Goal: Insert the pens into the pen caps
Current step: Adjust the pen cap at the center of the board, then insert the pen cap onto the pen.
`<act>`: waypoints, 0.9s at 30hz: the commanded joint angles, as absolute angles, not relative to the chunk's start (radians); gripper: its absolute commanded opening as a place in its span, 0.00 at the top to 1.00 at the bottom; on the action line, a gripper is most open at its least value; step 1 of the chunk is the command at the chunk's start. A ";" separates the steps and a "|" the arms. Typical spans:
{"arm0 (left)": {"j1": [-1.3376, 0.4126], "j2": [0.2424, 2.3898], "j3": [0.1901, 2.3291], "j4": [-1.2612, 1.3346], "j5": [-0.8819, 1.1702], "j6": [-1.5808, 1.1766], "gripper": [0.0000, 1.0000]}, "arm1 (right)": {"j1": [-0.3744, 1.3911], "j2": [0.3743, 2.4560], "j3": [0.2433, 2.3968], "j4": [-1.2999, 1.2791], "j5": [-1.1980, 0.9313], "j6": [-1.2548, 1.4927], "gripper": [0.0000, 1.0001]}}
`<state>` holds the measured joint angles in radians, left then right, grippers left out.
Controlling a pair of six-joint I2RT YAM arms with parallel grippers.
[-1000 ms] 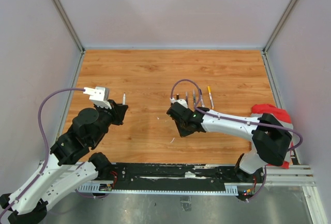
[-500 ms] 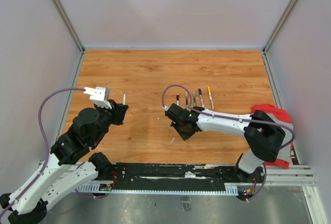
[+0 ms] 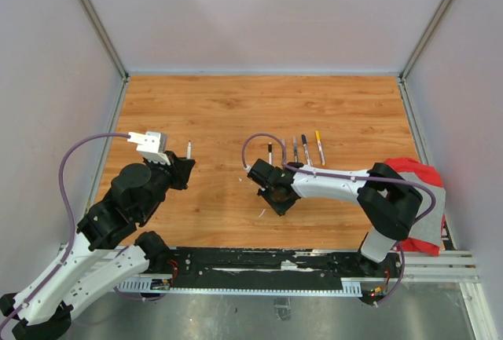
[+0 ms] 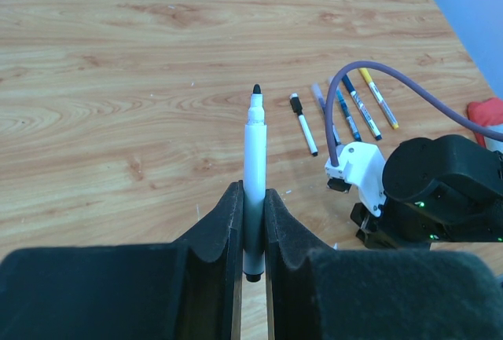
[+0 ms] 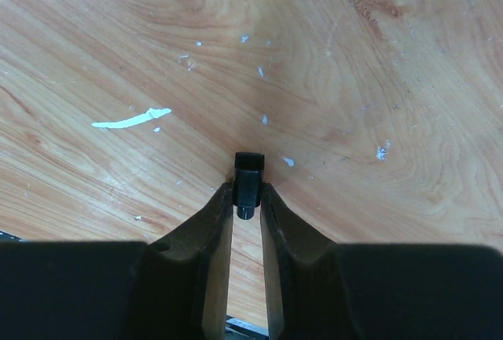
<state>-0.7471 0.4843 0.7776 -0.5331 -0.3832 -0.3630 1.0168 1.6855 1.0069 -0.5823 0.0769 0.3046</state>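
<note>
My left gripper (image 4: 253, 199) is shut on a white pen (image 4: 255, 151) and holds it raised, dark tip pointing away from me; in the top view this pen (image 3: 189, 148) sticks out of the left gripper (image 3: 185, 164) over the table's left side. At mid-table my right gripper (image 5: 247, 192) is low over the wood, its fingertips closed on a small black pen cap (image 5: 249, 169). From above, the right gripper (image 3: 279, 199) hides the cap. Several other pens (image 3: 306, 150) lie side by side just beyond it.
The pens lying on the wood (image 4: 350, 112) include one with a yellow barrel (image 3: 319, 147). A red cloth (image 3: 409, 169) lies by the right arm at the table's right edge. White flecks (image 5: 130, 118) mark the wood near the right gripper.
The right arm has lowered and turned a little, uncovering more of the row of pens behind it. The left arm and its pen have not moved.
</note>
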 commanded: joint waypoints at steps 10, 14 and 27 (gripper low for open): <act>-0.741 0.487 0.774 -0.517 -0.383 -0.350 0.98 | 1.025 1.627 1.048 -0.611 0.109 0.333 0.68; -0.741 0.488 0.774 -0.517 -0.382 -0.350 0.98 | 1.023 1.643 1.047 -0.611 0.122 0.345 0.67; -0.741 0.493 0.775 -0.517 -0.382 -0.350 0.98 | 1.014 1.687 1.046 -0.579 0.092 0.367 0.70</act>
<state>-0.7471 0.4889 0.7776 -0.5331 -0.3832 -0.3630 1.0168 1.6657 1.0241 -0.5800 0.0891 0.3450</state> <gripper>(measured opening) 0.143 0.305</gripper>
